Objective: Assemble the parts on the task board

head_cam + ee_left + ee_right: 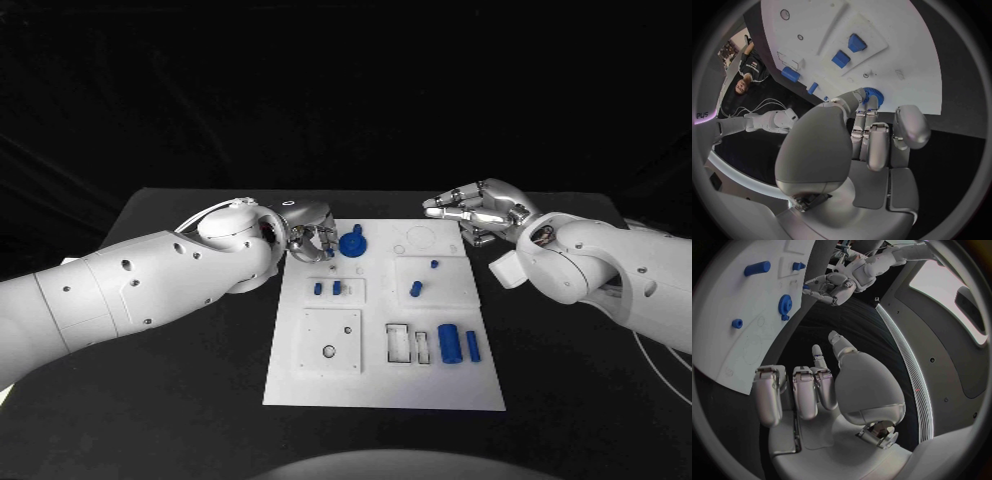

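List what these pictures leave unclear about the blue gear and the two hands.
- Blue gear: in the head view the left hand sits right beside it; actual contact cannot be told.
- Left wrist view: the fingers cover part of the gear, hiding any pinch.
- Right hand: its palm side faces away in the head view; the right wrist view shows its fingers curled, nothing visible in them.

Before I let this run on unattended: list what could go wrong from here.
1. The left hand has its fingertips right at the blue gear near the task board's far edge; a loose pinch could let the gear slip or roll off onto the table.
2. The right hand hovers empty over the board's far right corner; if both hands work that far edge together, they might collide.
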`<action>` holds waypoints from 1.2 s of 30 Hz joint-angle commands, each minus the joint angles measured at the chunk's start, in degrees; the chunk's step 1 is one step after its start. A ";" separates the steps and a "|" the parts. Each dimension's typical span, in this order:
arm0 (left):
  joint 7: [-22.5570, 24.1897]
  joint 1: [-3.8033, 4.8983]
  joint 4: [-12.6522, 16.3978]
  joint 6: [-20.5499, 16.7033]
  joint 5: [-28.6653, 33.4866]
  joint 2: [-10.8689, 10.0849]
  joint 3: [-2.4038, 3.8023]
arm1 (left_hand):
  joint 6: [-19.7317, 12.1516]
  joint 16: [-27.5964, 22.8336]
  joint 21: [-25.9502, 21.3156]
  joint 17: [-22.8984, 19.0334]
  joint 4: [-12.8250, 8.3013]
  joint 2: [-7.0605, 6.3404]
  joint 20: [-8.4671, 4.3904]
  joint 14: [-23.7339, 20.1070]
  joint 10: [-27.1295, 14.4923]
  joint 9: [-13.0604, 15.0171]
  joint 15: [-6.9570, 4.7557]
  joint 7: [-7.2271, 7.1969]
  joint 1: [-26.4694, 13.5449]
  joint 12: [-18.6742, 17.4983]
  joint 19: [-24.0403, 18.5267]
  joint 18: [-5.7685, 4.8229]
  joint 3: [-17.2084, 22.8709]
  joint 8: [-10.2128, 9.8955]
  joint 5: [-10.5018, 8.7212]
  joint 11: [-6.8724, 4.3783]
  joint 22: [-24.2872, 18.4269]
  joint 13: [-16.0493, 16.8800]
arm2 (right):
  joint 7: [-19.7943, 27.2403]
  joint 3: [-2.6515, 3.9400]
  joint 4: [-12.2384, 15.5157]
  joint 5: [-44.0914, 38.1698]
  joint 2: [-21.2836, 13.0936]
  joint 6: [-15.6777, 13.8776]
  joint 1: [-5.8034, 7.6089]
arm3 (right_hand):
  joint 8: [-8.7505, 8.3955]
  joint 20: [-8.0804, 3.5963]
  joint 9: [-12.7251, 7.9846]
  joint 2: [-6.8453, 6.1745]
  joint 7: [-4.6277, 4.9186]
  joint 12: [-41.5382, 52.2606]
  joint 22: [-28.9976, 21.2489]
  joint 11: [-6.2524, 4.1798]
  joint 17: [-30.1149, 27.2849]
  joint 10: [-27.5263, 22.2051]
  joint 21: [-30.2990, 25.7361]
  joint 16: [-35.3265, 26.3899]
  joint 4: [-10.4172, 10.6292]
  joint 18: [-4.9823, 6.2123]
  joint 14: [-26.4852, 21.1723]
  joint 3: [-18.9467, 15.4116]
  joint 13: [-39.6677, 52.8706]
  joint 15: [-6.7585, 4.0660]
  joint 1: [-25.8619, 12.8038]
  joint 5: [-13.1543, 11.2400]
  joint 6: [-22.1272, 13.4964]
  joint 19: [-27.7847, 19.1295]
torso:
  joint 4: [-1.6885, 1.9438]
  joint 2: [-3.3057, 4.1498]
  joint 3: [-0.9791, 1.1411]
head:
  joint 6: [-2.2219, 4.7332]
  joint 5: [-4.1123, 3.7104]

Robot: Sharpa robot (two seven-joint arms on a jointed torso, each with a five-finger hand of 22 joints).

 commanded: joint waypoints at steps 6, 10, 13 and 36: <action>-0.60 -0.66 -1.95 2.14 0.74 1.33 -0.34 | 0.35 0.32 0.23 -0.02 -0.01 -0.18 0.33 2.88 0.49 0.02 0.27 0.12 -1.09 -0.55 0.97 -0.78 0.26 -0.47 -0.01 -0.06 0.02 0.09 | 0.57 0.00 0.03 -0.12 0.14 0.79 -0.04 | -0.07 0.50 -0.06 0.67 0.04 0.20 5.69 0.14 15.07 5.65 -0.32 0.23 -0.06 0.08 5.98 -0.31 15.07 0.48 0.00 0.27 -0.37 1.19 | -0.09 0.09 0.02 | -0.16 0.01; -0.60 -0.93 -2.36 2.60 0.74 1.72 -0.49 | 0.35 0.32 0.23 -0.02 -0.01 -0.19 0.33 2.88 0.49 0.02 0.27 0.12 -1.13 -0.57 0.97 -0.79 0.25 -0.48 -0.02 -0.06 0.02 0.09 | 0.58 0.00 0.01 -0.12 0.15 0.80 -0.04 | -0.07 0.50 -0.06 0.67 0.04 0.20 5.69 0.14 15.07 5.65 -0.32 0.23 -0.06 0.08 5.98 -0.31 15.07 0.48 0.00 0.27 -0.37 1.19 | -0.10 0.07 0.00 | -0.36 -0.09; -0.56 -1.03 -2.39 2.71 0.74 1.86 -0.54 | 0.36 0.31 0.21 -0.04 0.00 -0.17 0.33 2.87 0.50 0.02 0.27 0.12 -1.16 -0.59 0.96 -0.78 0.26 -0.48 -0.02 -0.06 0.01 0.10 | 0.60 0.00 0.00 -0.12 0.16 0.81 -0.04 | -0.07 0.50 -0.06 0.67 0.04 0.20 5.69 0.14 15.07 5.65 -0.32 0.23 -0.06 0.08 5.98 -0.31 15.07 0.48 0.00 0.27 -0.37 1.19 | -0.09 0.03 0.01 | -0.39 -0.08; -0.20 -1.12 -1.81 3.01 0.74 1.78 -0.59 | 1.06 0.36 0.43 -0.03 -0.40 -0.05 0.24 2.86 1.56 0.15 0.07 -0.16 -1.55 -0.70 0.95 -0.80 0.27 -0.44 -0.05 -0.38 0.30 0.42 | 0.61 0.00 -0.14 -0.12 0.26 0.89 -0.04 | -0.07 0.50 -0.06 0.67 0.04 0.20 5.69 0.14 15.07 5.65 -0.32 0.23 -0.06 0.08 5.98 -0.31 15.07 0.48 0.00 0.27 -0.37 1.19 | -0.04 0.03 0.03 | -0.53 -0.27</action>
